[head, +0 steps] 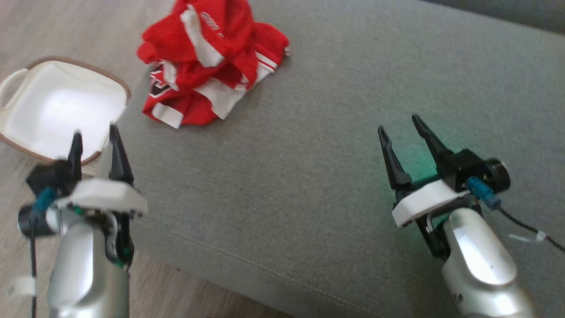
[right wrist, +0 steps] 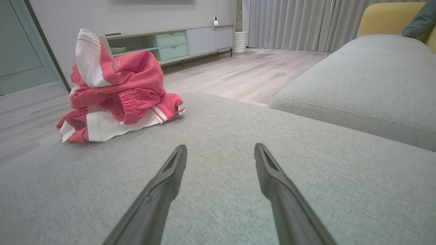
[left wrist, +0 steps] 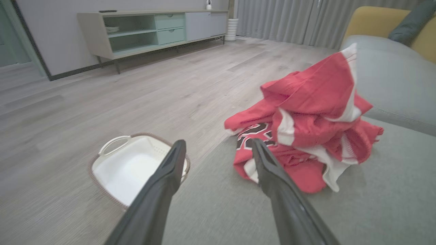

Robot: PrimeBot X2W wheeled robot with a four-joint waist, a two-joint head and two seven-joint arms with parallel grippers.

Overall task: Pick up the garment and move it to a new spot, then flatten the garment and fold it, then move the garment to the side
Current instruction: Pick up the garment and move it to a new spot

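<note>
On the grey sofa seat (head: pixel 309 185), toward its far left edge, you have the garment (head: pixel 207 62) lying in a crumpled red-and-white heap, piled up on itself rather than spread flat. Nothing is holding it.

Your left fingers (head: pixel 118 154) are spread wide and empty. In the head view they sit at the seat's left edge, tips pointing away from you. One tip crosses the white basket (head: pixel 53 106), which stands on the wooden floor (head: pixel 88 26) just beside the seat. The garment lies ahead of these fingers and to their right, with bare cushion between it and them. In the left wrist view the garment (left wrist: pixel 306 126) fills the right half. The right one of the left fingers (left wrist: pixel 264 163) lines up with its near hem, where black lettering shows. The basket (left wrist: pixel 129 166) sits behind the other finger.

Your right fingers (head: pixel 390 159) are also wide apart and hold nothing. They sit over the right part of the seat, well apart from the garment, which lies far ahead and to their left. In the right wrist view the right fingers (right wrist: pixel 173 170) frame plain grey cushion. The garment (right wrist: pixel 115 88) stands at the upper left near the seat's edge, a white-trimmed fold sticking up from the top of the heap.
</note>
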